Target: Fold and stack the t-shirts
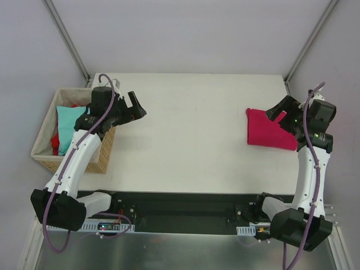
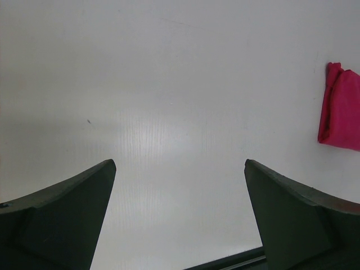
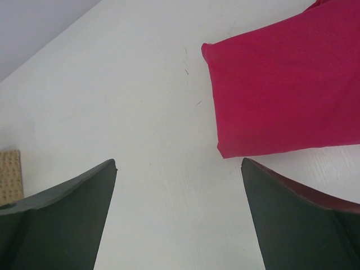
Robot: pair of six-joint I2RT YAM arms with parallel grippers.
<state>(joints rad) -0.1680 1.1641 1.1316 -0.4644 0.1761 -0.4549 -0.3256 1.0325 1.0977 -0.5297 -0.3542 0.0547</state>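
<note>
Now left gripper [image 1: 138, 107] and right gripper [image 1: 277, 112] both spread, empty; teal tee [image 1: 70, 126] in basket [image 1: 45, 162], leftward behind left gripper, that arm nearer.

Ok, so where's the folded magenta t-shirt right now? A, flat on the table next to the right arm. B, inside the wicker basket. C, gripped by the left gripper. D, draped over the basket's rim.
A: the magenta t-shirt lies folded flat on the table beside the right gripper, whose jaws stand open and empty, while the basket holds only the teal t-shirt and the red one.
</note>
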